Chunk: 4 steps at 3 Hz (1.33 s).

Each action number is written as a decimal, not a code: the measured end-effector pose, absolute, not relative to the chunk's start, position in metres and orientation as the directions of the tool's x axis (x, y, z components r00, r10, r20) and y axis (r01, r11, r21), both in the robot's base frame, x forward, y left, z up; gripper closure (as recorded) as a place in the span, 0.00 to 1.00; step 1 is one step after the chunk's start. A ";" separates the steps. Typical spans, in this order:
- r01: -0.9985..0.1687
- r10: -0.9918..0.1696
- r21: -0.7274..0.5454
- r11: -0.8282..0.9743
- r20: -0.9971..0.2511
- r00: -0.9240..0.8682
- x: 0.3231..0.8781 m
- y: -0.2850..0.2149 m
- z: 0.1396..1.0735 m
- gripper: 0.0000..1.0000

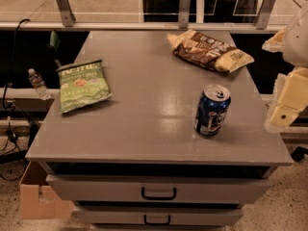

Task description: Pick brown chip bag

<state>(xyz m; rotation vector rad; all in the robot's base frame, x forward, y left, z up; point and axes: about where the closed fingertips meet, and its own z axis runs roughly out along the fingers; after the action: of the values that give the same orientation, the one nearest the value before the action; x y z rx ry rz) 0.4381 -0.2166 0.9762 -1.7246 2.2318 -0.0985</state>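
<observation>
The brown chip bag lies flat at the far right of the grey cabinet top. It is crinkled and dark brown, with pale tan ends and white print. My gripper shows as pale arm parts at the right edge of the view, beyond the cabinet's right side. It is to the right of the bag and nearer to me, and touches nothing.
A green chip bag lies at the left of the top. A blue soda can stands upright front right, between bag and front edge. Drawers sit below. A water bottle and a cardboard box are at left. A metal railing runs behind.
</observation>
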 end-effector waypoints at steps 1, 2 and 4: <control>-0.931 -0.953 -0.246 0.270 -0.207 -0.221 0.438 -0.217 0.976 0.00; -0.927 -0.952 -0.270 0.261 -0.232 -0.200 0.454 -0.215 0.982 0.00; -0.885 -0.896 -0.356 0.301 -0.422 -0.135 0.594 -0.206 1.000 0.00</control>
<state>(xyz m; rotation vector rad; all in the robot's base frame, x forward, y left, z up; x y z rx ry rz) 0.5943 -0.2058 1.0002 -1.5779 2.0115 -0.0270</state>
